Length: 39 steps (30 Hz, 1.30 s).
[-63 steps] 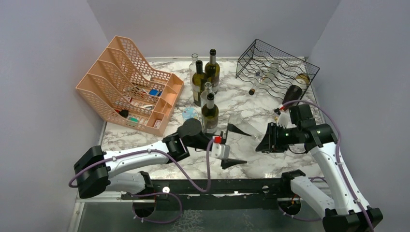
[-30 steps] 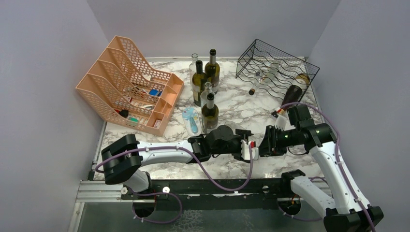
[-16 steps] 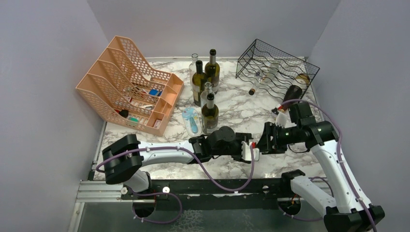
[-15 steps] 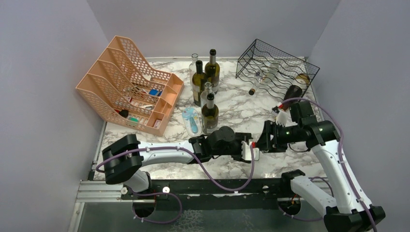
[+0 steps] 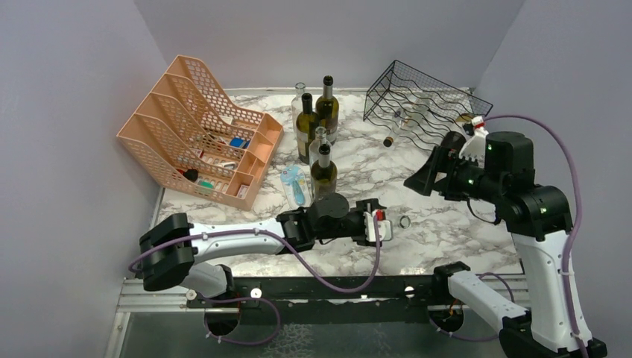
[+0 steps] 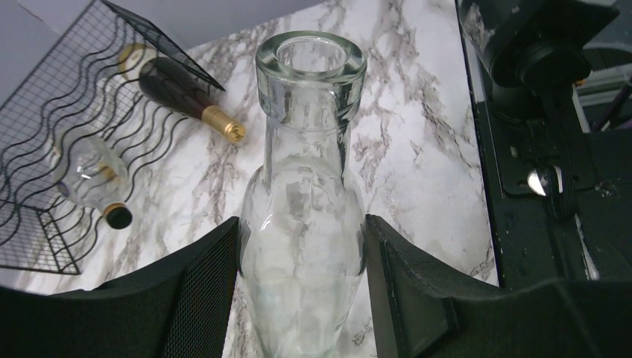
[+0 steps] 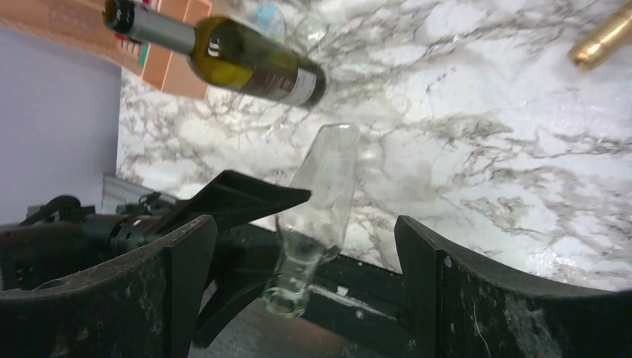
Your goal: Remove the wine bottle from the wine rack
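Table point(image 5: 447, 233): grey-veined white marble, plain grey walls point(image 5: 313, 37) around.
Left gripper point(image 5: 375, 224): clamped on clear bottle point(image 6: 302, 179), over table's front, well apart from rack point(image 5: 428, 104).
Right gripper point(image 5: 428, 174): raised, fingers spread, empty.

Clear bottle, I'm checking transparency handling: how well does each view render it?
Left wrist: the clear bottle is sharp, marble veins warping through the glass. Right wrist: faint against the marble. Top external: almost invisible, only its mouth ring shows.
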{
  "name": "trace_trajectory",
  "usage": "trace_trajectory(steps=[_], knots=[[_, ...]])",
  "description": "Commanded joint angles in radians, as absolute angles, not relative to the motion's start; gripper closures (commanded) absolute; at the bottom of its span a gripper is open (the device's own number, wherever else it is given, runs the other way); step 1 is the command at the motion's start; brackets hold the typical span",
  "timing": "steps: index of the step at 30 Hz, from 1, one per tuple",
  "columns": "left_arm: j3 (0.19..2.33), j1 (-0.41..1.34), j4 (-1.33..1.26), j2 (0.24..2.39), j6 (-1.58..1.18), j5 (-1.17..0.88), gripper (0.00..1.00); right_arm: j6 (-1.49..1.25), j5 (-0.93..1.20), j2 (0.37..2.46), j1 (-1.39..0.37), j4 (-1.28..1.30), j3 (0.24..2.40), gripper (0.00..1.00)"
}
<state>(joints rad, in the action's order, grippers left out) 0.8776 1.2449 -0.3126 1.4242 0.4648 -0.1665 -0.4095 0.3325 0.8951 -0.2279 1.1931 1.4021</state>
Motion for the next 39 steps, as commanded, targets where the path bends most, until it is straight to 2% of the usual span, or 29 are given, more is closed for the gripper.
trace_trajectory(steps=[1, 3, 4, 8, 18, 27, 33, 39], knots=[[0.861, 1.246, -0.439, 1.305, 0.408, -0.06, 0.84, -0.444, 0.188, 0.874, -0.232, 1.15, 1.47, 0.08], [0.858, 1.246, -0.454, 1.279, 0.373, -0.006, 0.94, -0.447, 0.171, 0.866, -0.232, 1.139, 1.482, 0.07], [0.857, 1.245, -0.462, 1.266, 0.358, 0.018, 0.95, -0.447, 0.166, 0.864, -0.232, 1.136, 1.486, 0.07], [0.833, 1.221, -0.518, 1.219, 0.295, 0.032, 0.96, -0.455, 0.166, 0.866, -0.232, 1.132, 1.476, 0.07], [0.865, 1.046, -0.551, 1.22, 0.058, -0.121, 1.0, -0.469, 0.172, 0.862, -0.232, 1.104, 1.418, 0.07], [0.854, 1.017, -0.563, 1.197, 0.065, -0.183, 1.0, -0.466, 0.173, 0.869, -0.231, 1.09, 1.397, 0.07], [0.791, 1.017, -0.643, 1.228, -0.038, -0.084, 1.0, -0.475, 0.193, 0.87, -0.232, 1.069, 1.366, 0.07], [0.64, 1.021, -0.84, 1.243, -0.126, 0.067, 1.0, -0.47, 0.183, 0.87, -0.232, 1.064, 1.35, 0.07]])
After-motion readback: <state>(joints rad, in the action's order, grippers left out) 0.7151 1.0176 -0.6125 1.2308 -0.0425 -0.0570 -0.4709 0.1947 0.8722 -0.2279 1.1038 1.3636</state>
